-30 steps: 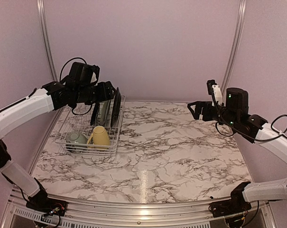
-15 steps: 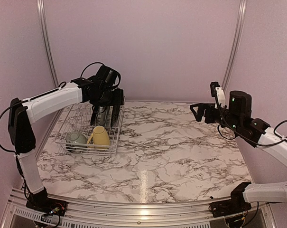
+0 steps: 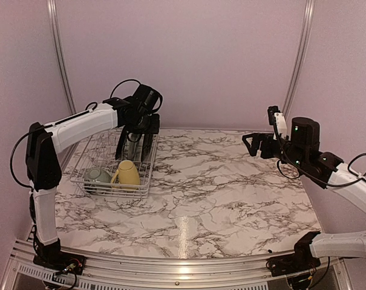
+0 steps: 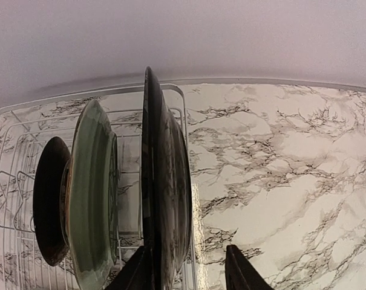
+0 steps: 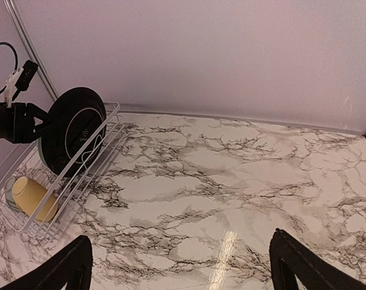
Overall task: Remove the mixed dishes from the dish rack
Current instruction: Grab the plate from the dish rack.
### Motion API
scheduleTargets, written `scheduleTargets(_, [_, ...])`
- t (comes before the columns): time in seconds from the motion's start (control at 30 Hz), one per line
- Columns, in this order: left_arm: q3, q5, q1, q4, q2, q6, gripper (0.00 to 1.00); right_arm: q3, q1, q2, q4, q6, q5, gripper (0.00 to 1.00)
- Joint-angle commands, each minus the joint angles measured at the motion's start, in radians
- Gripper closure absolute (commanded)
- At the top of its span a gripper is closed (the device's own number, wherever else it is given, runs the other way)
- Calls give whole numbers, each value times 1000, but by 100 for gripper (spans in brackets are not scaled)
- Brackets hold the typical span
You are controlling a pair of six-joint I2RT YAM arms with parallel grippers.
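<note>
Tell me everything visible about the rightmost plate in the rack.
The plate is round, dark and glossy, ceramic-looking, with a foot ring on its back. It stands upright on edge in the rack's rightmost slot, apart from the green plate beside it. The open left gripper straddles its rim; whether a finger touches it is unclear.

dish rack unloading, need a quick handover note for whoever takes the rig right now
Left gripper: open, fingers either side of the outermost dark plate, not clamped.
Right gripper: open, empty, above the marble table.
Dish rack holds everything: that plate, a green-faced plate and a third dark plate upright in the far slots; yellow mug upside down and pale-green bowl at the near end.
Done: nothing unloaded.
Left: all five dishes.
</note>
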Motion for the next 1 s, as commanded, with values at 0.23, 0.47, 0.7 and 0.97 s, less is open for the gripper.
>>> scheduleTargets(0.23, [116, 15, 34, -68, 108, -6, 59, -9, 10, -9, 20, 31, -11, 1])
scheduleTargets(0.47, [119, -10, 34, -91, 120, 15, 63, -9, 9, -12, 20, 33, -7, 1])
scheduleTargets(0.7, [154, -5, 36, -114, 144, 33, 61, -15, 10, -8, 29, 37, -13, 2])
scheduleTargets(0.97, [215, 7, 40, -141, 188, 32, 59, -15, 11, -9, 31, 37, -11, 2])
